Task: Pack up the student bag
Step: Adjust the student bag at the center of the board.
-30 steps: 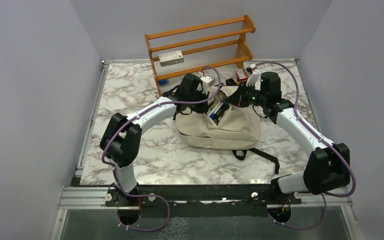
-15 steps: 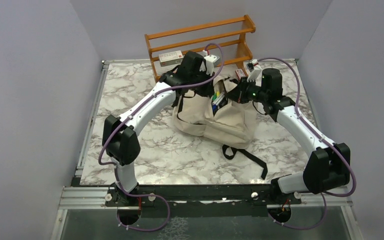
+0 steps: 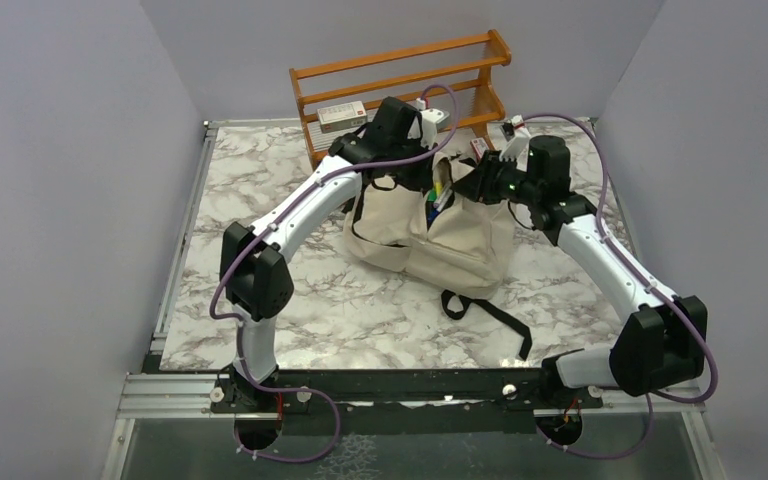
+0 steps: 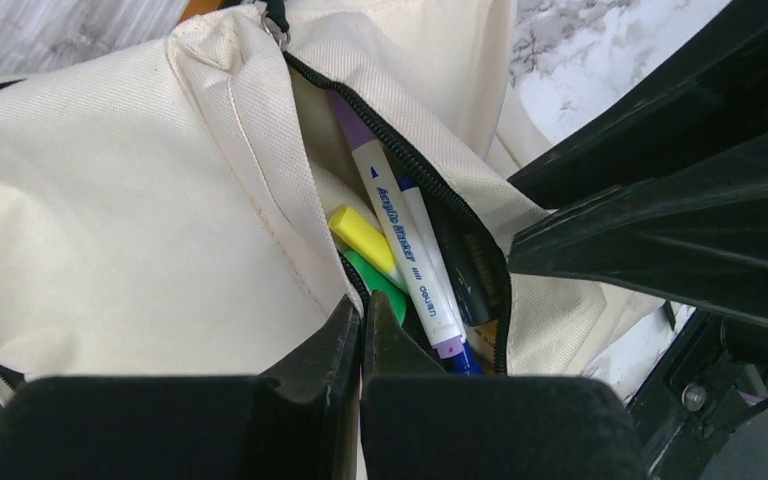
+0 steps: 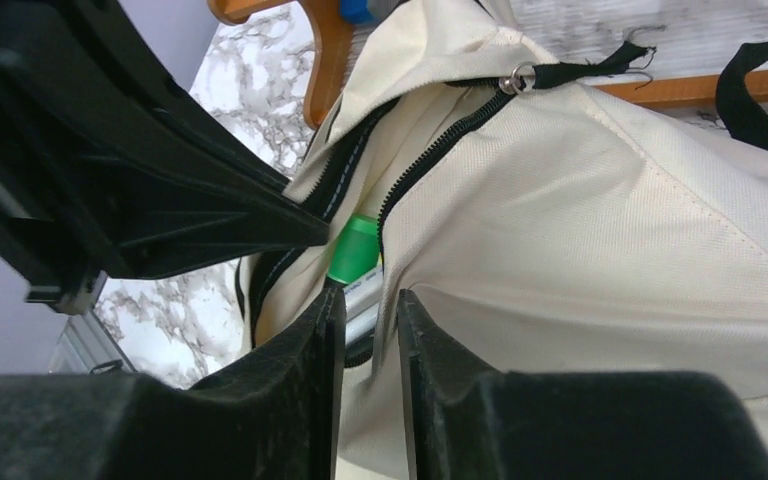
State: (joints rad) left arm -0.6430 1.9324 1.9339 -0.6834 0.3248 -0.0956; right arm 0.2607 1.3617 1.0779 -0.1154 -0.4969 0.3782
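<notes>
Toward the far middle of the marble tabletop (image 3: 360, 310), just in front of a wooden rack (image 3: 400, 62), the cream bag (image 3: 460, 240) sits slumped with its top zipper open and a black strap (image 3: 485, 310) trailing toward the near edge. The left tool (image 4: 362, 330) is clenched on the fabric lip at one side of the opening, while the right tool (image 5: 365, 320) is opening around the opposite lip, fingers slightly apart. Inside the gaping mouth lie a white marker (image 4: 405, 250), a yellow highlighter (image 4: 360, 232) and a green cap (image 4: 380, 285).
</notes>
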